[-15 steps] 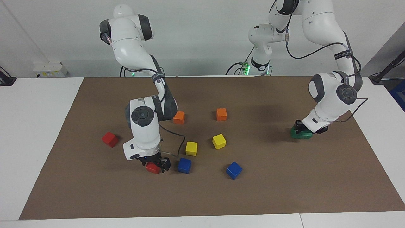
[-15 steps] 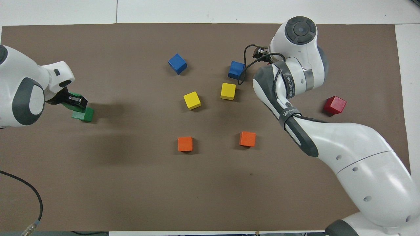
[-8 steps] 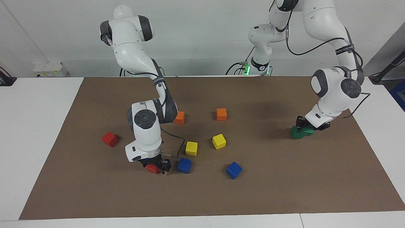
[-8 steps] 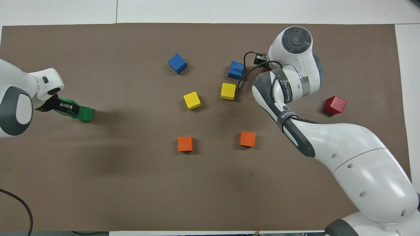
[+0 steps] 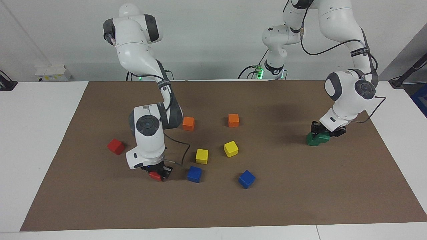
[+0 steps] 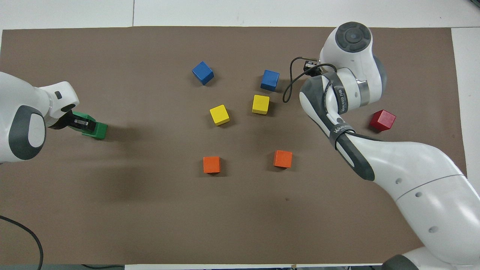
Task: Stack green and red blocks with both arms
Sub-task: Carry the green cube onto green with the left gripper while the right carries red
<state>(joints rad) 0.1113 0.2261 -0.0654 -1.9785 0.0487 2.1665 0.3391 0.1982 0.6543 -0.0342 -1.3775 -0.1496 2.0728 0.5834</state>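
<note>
My right gripper [image 5: 156, 173] is shut on a red block [image 5: 154, 176], low over the brown mat beside a blue cube [image 5: 194, 174]. The overhead view hides this block under the right arm's wrist [image 6: 350, 41]. A second red block [image 5: 116, 146] [image 6: 382, 120] lies alone toward the right arm's end of the table. At the left arm's end, my left gripper [image 5: 322, 130] [image 6: 79, 122] is shut on a green block [image 5: 324, 136]. That block rests offset on top of the other green block [image 5: 312, 140] [image 6: 99, 130].
Two orange cubes [image 5: 188, 123] [image 5: 233, 120], two yellow cubes [image 5: 201, 156] [image 5: 231, 148] and another blue cube [image 5: 247, 179] are scattered mid-mat. The brown mat [image 5: 300, 200] covers most of the white table.
My right gripper closed on the red block and shifted with it away from the blue cube, toward the right arm's end. The left wrist shifted a little, still gripping the green block.
</note>
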